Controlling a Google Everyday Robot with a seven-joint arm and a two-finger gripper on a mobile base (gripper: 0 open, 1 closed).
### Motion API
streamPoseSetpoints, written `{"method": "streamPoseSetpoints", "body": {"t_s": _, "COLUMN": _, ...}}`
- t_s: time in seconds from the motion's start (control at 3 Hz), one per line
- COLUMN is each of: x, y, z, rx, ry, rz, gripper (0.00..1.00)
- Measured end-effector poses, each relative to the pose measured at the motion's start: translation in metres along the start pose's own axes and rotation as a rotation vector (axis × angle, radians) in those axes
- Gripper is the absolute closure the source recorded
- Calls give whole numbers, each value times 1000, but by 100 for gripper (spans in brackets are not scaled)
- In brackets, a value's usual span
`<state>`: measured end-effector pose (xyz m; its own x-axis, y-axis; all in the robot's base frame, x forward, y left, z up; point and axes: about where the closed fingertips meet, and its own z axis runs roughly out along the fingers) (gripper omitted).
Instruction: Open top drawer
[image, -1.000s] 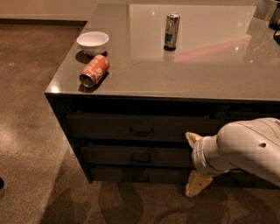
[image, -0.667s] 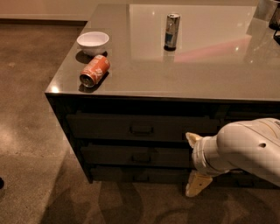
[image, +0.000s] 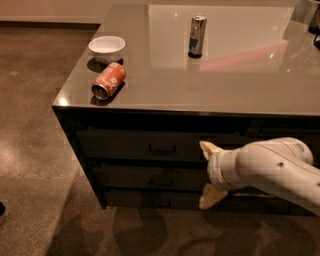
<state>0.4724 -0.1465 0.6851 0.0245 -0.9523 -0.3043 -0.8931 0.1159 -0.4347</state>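
Under the near edge of the counter (image: 240, 85), the top drawer (image: 120, 145) sits shut, its dark front hard to make out. Just right of its handle (image: 162, 148), the tool (image: 208, 172) gapes wide, holding nothing.

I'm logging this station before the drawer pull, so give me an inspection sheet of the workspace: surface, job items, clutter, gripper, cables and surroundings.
Surface: glossy grey countertop, with reflections on it.
Job's things: top drawer looks shut; nothing is touching its bar handle.
Clutter: white bowl; orange can lying on its side near the bowl; upright can further back.
Grippers: gripper open, in front of the drawer fronts, to the right of the handle and not on it.
Cables: nothing seen.
Surroundings: brown speckled floor.
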Motion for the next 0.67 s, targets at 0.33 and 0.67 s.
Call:
{"method": "streamPoseSetpoints", "body": {"t_s": 0.33, "x": -7, "y": -30, "z": 30, "rx": 54, "ry": -28, "rz": -55, "gripper": 0}}
{"method": "streamPoseSetpoints", "body": {"t_s": 0.67, "x": -5, "y": -57, "z": 58, "rx": 72, "ry": -40, "rz": -91, "gripper": 0}}
